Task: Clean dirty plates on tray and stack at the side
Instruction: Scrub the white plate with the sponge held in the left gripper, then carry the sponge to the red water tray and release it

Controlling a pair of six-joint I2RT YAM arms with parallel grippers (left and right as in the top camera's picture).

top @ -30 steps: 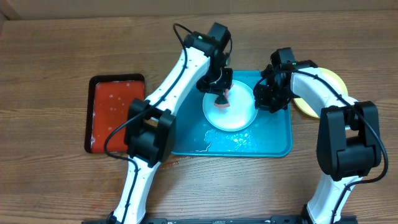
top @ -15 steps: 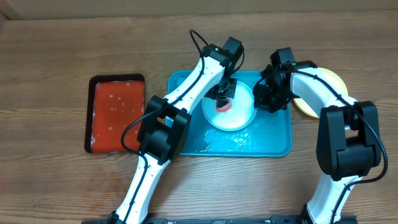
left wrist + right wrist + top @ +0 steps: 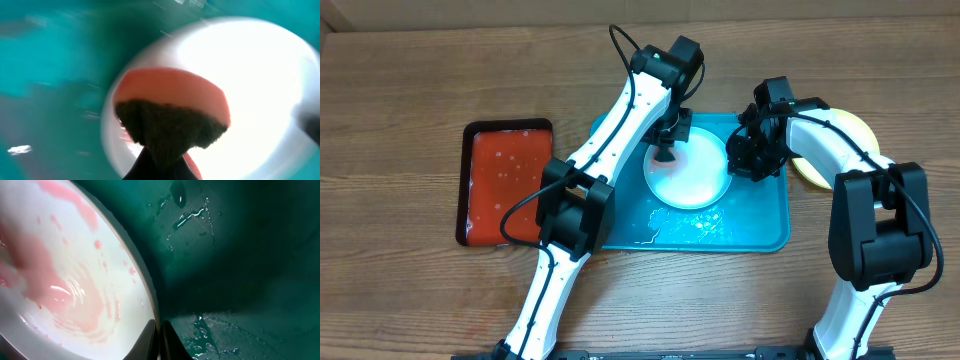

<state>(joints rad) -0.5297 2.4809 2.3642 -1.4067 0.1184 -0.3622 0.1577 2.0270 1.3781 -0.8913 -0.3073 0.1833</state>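
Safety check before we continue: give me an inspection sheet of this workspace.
Surface: brown wooden table, grain visible.
Job's things: white rimmed round plastic plate, pink smears, on large bright blue rectangular plastic tray, wet; yellow-green rimmed plate beside the tray, right, partly hidden by the arm.
Clutter: smaller red, black-edged tray, left.
Grippers: left gripper shut on orange sponge over the plate; right gripper clamps the plate's rim.
Cables: black cables loop along both arms.
Surroundings: nothing seen.
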